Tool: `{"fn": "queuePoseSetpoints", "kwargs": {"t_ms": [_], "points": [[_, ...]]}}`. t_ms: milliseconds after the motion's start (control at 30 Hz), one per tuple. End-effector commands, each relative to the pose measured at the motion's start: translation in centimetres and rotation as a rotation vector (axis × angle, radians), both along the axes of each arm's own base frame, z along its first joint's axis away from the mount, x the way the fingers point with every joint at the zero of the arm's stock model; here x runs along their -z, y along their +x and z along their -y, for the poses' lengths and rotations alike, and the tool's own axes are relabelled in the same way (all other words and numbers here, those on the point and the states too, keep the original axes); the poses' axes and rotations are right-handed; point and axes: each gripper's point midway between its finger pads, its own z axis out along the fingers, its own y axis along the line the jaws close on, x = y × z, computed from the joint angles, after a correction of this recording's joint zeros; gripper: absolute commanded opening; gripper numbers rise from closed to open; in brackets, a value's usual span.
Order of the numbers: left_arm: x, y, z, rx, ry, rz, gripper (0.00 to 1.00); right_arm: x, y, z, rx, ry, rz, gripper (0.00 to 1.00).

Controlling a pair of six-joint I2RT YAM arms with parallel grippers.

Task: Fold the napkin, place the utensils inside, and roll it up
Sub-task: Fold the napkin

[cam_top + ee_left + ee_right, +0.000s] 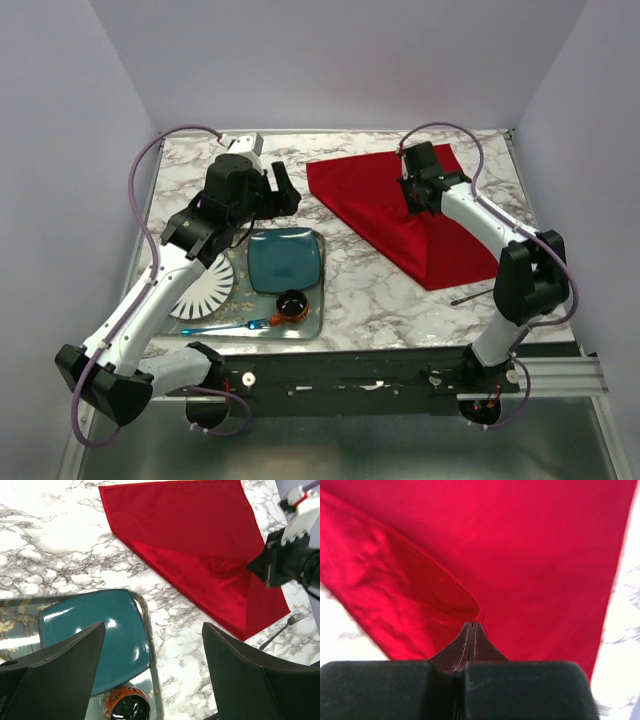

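Note:
The red napkin lies on the marble table at the back right, partly folded over itself. My right gripper is shut on a fold of the napkin and holds it raised, so a ridge of cloth runs down to the near corner. In the right wrist view the right gripper has its tips pressed together at the cloth's edge. The fork lies on the table past the napkin's near corner, and the fork lies clear of the cloth. My left gripper hovers open and empty. In its wrist view the left gripper is over the tray's right rim.
A glass tray at the front left holds a teal square plate, a white patterned plate, an orange bowl and a blue plastic utensil. The teal plate and the bowl sit under the left fingers.

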Motion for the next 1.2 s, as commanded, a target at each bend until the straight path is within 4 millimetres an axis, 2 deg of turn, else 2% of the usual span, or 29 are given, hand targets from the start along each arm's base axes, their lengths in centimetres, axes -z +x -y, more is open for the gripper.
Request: {"fn": "queuePoseSetpoints", "kwargs": {"t_ms": [0, 100, 133, 167, 200, 233, 267, 300, 333, 400, 433, 467, 533, 633, 667, 733, 900, 967, 1167], "points": [[-0.1, 1.6, 0.1, 0.02, 0.065, 0.003, 0.88, -1.7, 6.7, 2.9, 0.014, -0.01, 0.099, 0.01], [0.6, 2.8, 0.2, 0.011, 0.087, -0.02, 0.88, -3.1, 10.0, 4.2, 0.017, 0.008, 0.151, 0.01], [0.8, 3.3, 0.1, 0.004, 0.09, -0.024, 0.88, -2.1, 10.9, 4.6, 0.02, 0.006, 0.134, 0.01], [1.0, 3.8, 0.0, -0.004, 0.092, -0.034, 0.88, -2.0, 11.7, 5.4, 0.022, -0.01, 0.138, 0.01], [1.1, 4.2, 0.0, -0.007, 0.09, -0.038, 0.87, -3.2, 13.0, 5.7, 0.022, -0.013, 0.17, 0.01], [1.2, 4.4, 0.0, -0.01, 0.088, -0.044, 0.87, -2.1, 13.7, 6.0, 0.02, -0.023, 0.153, 0.01], [1.5, 4.8, 0.1, -0.011, 0.089, -0.052, 0.87, -2.1, 14.3, 6.7, 0.023, -0.014, 0.156, 0.01], [1.5, 5.1, 0.1, -0.015, 0.082, -0.057, 0.87, -3.2, 15.4, 6.9, 0.022, -0.001, 0.188, 0.01], [1.6, 5.3, 0.2, -0.014, 0.08, -0.06, 0.87, -3.3, 16.0, 7.0, 0.021, 0.005, 0.196, 0.01], [2.0, 5.8, 0.2, -0.016, 0.081, -0.071, 0.87, -2.5, 17.3, 7.6, 0.02, 0.01, 0.194, 0.01], [2.2, 6.0, 0.1, -0.018, 0.084, -0.075, 0.87, -3.6, 18.3, 7.6, 0.014, 0.018, 0.227, 0.01], [2.4, 6.2, 0.2, -0.018, 0.088, -0.08, 0.87, -2.3, 18.9, 7.8, 0.013, 0.01, 0.209, 0.01], [2.7, 6.5, -0.1, -0.025, 0.092, -0.085, 0.87, -2.9, 20.1, 8.0, 0.014, 0.006, 0.232, 0.01], [2.8, 6.9, -0.3, -0.03, 0.095, -0.092, 0.87, -2.0, 20.8, 8.4, 0.022, 0.002, 0.225, 0.01], [2.9, 7.0, -0.3, -0.029, 0.097, -0.093, 0.87, -2.5, 21.2, 8.6, 0.028, 0.008, 0.24, 0.01], [3.0, 7.2, -0.4, -0.032, 0.098, -0.096, 0.87, -2.1, 21.6, 8.9, 0.034, 0.004, 0.239, 0.01], [3.3, 7.5, -0.4, -0.033, 0.088, -0.107, 0.87, -2.6, 22.9, 10.1, 0.062, 0.001, 0.268, 0.01], [3.4, 7.6, -0.3, -0.031, 0.085, -0.11, 0.86, -2.1, 23.2, 10.5, 0.068, 0.002, 0.265, 0.01], [3.5, 7.7, -0.2, -0.031, 0.082, -0.115, 0.86, -2.2, 24.5, 10.7, 0.068, 0.011, 0.287, 0.01]]}}
